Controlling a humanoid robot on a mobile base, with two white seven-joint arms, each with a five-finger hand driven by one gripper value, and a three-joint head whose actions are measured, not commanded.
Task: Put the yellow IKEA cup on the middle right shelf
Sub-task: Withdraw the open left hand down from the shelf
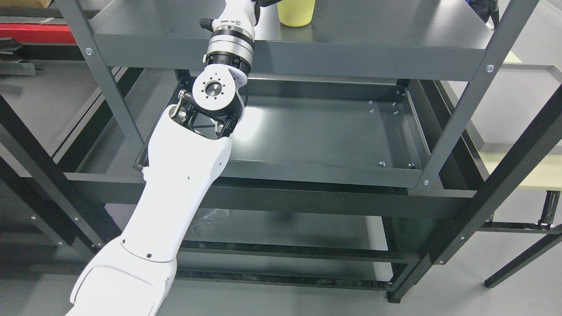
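Fingers out of frame; yellow cup (pixel 296 13) on grey shelf (pixel 395 30)

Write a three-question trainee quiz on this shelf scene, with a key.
1. True or false: the yellow cup stands on the floor.
2. Which arm reaches toward the cup: A left, B right?
3. Fill in: the tray shelf below the cup holds ____ objects.

Key: 1 false, it stands on the upper shelf. 2 A; its hand is cut off by the picture's top edge. 3 no.
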